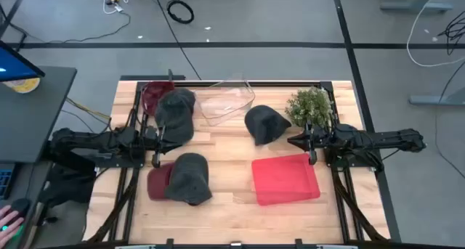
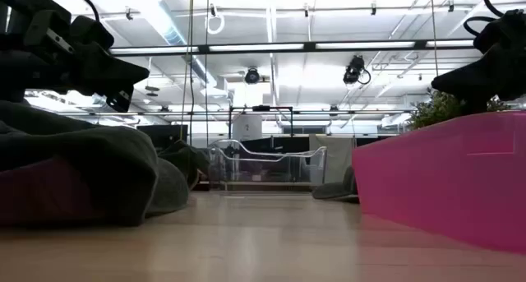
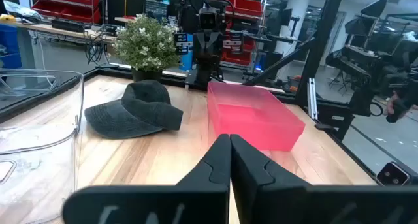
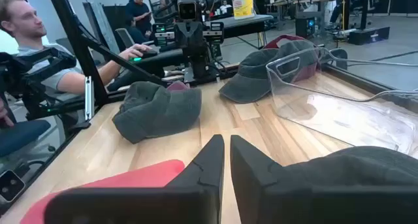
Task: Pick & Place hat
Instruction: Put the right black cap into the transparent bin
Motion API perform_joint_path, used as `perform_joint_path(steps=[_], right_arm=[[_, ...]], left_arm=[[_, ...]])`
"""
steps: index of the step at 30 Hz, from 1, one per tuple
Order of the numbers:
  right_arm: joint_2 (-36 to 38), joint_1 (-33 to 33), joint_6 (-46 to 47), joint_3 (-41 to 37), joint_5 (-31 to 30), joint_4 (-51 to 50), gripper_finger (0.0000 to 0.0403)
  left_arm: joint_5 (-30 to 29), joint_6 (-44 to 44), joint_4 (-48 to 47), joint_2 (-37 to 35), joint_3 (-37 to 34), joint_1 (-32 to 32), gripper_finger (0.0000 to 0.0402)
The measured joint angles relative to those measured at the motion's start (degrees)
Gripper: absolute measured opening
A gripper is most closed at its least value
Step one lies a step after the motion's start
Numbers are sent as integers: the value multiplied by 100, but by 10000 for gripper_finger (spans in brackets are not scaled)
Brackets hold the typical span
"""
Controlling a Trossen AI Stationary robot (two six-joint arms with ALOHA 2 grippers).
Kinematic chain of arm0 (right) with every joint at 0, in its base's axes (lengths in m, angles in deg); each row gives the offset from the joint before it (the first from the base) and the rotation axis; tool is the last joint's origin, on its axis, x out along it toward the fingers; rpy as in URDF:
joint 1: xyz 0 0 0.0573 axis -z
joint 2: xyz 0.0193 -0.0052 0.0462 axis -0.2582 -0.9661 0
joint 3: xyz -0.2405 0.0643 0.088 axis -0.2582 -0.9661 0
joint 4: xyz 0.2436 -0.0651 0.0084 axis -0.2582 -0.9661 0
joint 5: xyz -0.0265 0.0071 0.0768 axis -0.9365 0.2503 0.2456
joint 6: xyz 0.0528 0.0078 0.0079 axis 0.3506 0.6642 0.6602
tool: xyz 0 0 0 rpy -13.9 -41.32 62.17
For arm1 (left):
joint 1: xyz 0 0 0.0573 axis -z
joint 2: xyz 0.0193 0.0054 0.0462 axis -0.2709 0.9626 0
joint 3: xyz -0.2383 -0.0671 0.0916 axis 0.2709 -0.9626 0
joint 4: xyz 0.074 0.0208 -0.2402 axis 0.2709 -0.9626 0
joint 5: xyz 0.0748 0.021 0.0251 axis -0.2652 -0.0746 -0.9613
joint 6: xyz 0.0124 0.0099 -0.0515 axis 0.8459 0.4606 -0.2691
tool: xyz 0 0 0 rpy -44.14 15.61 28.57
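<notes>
Three dark grey caps show. One cap lies on the table's middle by its brim and crown. A second cap rests on a red cap near the left front. The third cap lies over a dark red cap at the far left. My left gripper hovers shut between the two left grey caps. My right gripper hovers shut just right of the middle cap.
A clear plastic container stands at the far middle. A pink bin sits at the near right. A potted plant stands at the far right. Bare wood lies between the caps. A person sits beyond the left edge.
</notes>
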Motion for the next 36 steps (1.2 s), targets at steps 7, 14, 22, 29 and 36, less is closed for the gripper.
perform_joint_path(steps=[7, 14, 22, 29, 36], right_arm=[[1, 0, 26, 0, 25, -7, 31], [-6, 0, 28, 0, 28, 296, 31], [-1, -2, -1010, 2, -545, 3401, 19], [-247, 0, -1373, 671, -603, 4032, 7], [-1443, 0, -1660, 2233, -603, 3125, 5]], left_arm=[[0, 0, 0, 0, 0, 0, 3], [-156, -615, 463, 2, 0, 2, 3], [-625, -758, 2586, 0, 37, 0, 3], [-991, -529, 1265, 480, 1274, 0, 3], [-1308, 299, 257, 1808, 3170, 0, 3]])
